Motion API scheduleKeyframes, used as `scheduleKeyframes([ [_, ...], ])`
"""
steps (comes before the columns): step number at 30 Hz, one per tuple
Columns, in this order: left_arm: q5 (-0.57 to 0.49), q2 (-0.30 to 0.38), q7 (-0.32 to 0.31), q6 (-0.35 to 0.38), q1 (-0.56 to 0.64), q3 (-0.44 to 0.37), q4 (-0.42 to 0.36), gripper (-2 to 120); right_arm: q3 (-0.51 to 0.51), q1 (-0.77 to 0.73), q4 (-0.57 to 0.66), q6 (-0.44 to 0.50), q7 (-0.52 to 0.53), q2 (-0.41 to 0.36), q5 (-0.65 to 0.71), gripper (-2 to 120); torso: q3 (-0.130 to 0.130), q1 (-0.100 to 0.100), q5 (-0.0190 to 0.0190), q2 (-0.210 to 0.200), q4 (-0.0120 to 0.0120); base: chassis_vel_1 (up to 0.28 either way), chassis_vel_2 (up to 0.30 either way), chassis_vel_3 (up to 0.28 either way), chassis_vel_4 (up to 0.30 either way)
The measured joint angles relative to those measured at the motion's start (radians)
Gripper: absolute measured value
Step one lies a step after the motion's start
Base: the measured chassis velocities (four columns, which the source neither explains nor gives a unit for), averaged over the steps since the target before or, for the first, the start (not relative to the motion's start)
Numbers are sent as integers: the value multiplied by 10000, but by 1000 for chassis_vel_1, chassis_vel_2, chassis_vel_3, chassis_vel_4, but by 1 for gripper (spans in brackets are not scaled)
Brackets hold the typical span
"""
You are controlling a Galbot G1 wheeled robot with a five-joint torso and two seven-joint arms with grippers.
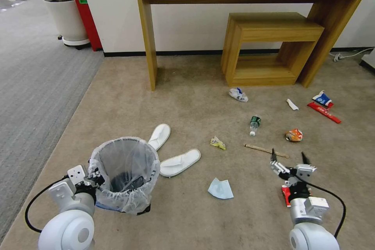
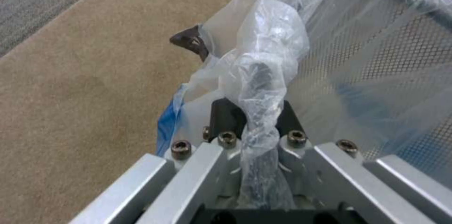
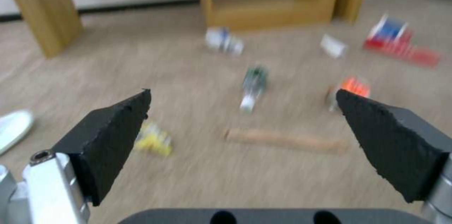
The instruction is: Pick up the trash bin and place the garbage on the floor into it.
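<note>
Left gripper pinches the trash bin; right gripper spread; labels unreadable.

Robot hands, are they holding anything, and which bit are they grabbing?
The left gripper holds the trash bin by its rim, pinching the plastic bag there. The right gripper is open above the floor, holding nothing.

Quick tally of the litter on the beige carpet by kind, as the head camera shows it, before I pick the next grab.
Slippers: 2
Face mask: 1
Bottle: 1
Wooden stick: 1
Crumpled wrappers: 4
Carton: 1
Red bar wrapper: 1
Red item partly hidden under the right arm: 1
Total: 12
</note>
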Motion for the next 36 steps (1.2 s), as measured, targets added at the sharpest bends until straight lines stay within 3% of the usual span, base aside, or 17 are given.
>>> scheduleKeyframes([
  [5,103,-89,29,-49,-32,12,195,3,-447,135,-287,-1095,45,-891,1875,100,0,0,-2,0,1,0,0,0,0],
  [16,434,-380,169,-181,-63,38,496,3,-447,353,-1621,-1410,-1106,-2448,4392,100,0,0,-1,0,0,0,0,0,0],
  [19,496,-463,178,-195,-70,59,534,3,-517,505,-2117,-1319,-1557,-2635,4542,100,0,-1,-3,0,1,0,0,0,0],
  [26,895,-820,269,-299,95,20,528,3,-1472,1278,-4572,-288,-3348,-2996,4698,100,0,-2,0,-1,-2,0,0,0,0],
  [36,1322,-1058,390,-493,383,-87,475,3,-3047,2451,-5884,442,-4214,-2789,4634,100,0,-1,0,0,3,0,0,0,0],
])
